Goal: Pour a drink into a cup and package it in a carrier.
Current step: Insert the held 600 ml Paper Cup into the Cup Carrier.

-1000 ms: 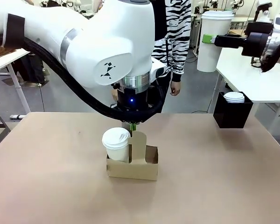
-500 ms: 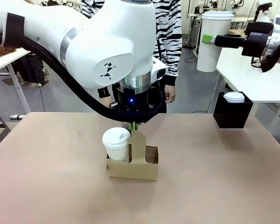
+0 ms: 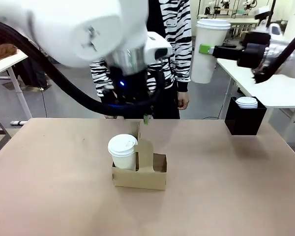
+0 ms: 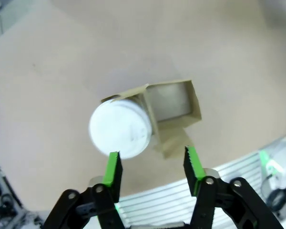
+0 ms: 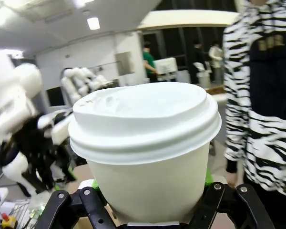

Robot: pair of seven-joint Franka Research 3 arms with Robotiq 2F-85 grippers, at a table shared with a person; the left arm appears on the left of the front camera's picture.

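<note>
Pocket (image 3: pixel 159 162) of the carrier (image 3: pixel 137 179) stands free at the table's (image 3: pixel 236 191) middle — lower and leftward from my right gripper (image 3: pixel 209 49), clenched on an upright cup (image 3: pixel 206 69).

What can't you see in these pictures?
- Drink: in every view, lids cover the cup in the carrier and the second cup in the right gripper.
- Left gripper: front view, its own arm hides most of it.
- Lids in the black box: front view, the wall hides how many.
</note>
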